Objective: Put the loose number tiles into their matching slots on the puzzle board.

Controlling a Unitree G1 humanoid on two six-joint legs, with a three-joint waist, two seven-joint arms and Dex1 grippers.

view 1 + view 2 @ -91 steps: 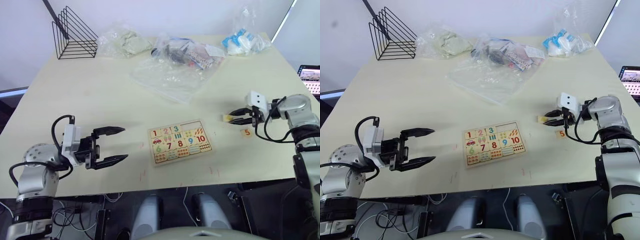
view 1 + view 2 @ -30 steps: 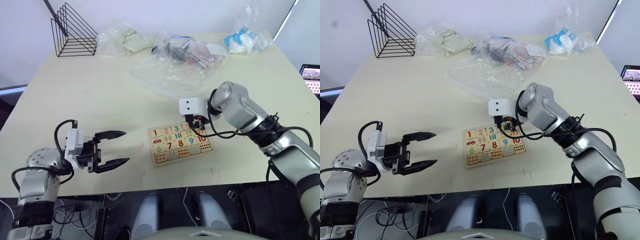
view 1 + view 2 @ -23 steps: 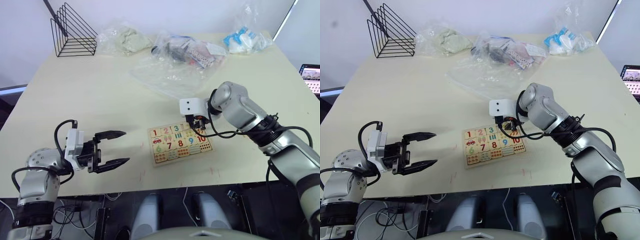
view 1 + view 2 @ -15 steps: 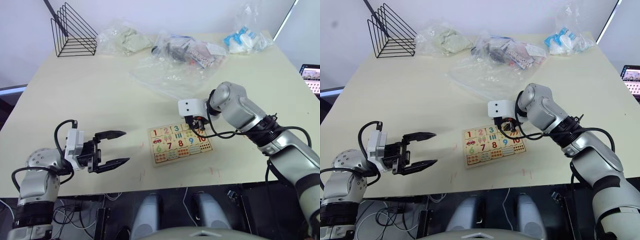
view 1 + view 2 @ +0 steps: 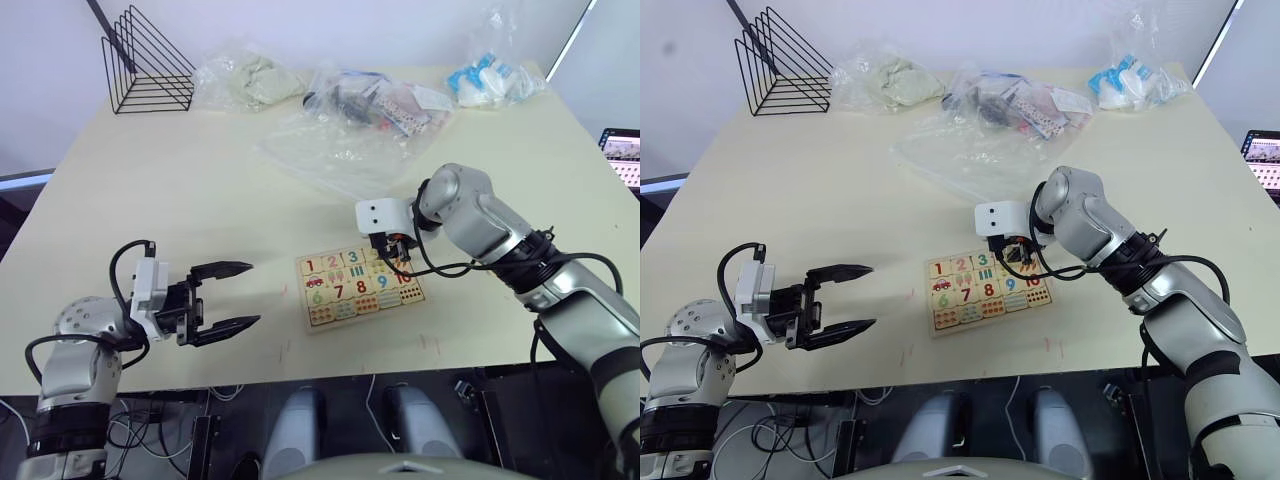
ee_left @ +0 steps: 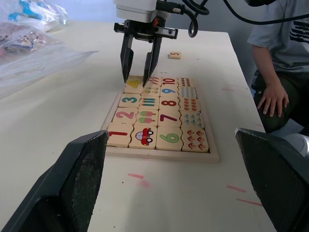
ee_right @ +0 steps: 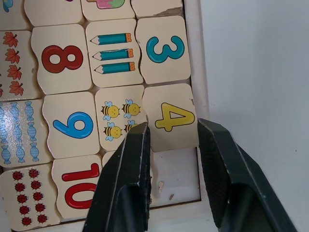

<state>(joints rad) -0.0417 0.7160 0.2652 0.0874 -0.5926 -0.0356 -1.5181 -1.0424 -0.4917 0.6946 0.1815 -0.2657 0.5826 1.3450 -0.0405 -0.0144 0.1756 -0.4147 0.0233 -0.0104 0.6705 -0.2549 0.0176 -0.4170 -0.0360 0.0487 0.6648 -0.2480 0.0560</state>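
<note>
My right gripper (image 7: 171, 145) stands over the puzzle board (image 5: 360, 284) at the far row of slots, fingers apart astride the yellow 4 tile (image 7: 170, 116), which sits in its recess beside the 3 tile (image 7: 163, 50). One slot (image 7: 175, 176) next to the 4 lies vacant. The 5 tile (image 6: 175, 55) rests on the desk (image 5: 200, 200), beyond the board on my right side, so my right arm is nearer it. My left gripper (image 5: 222, 296) hangs spread, well apart from the board
</note>
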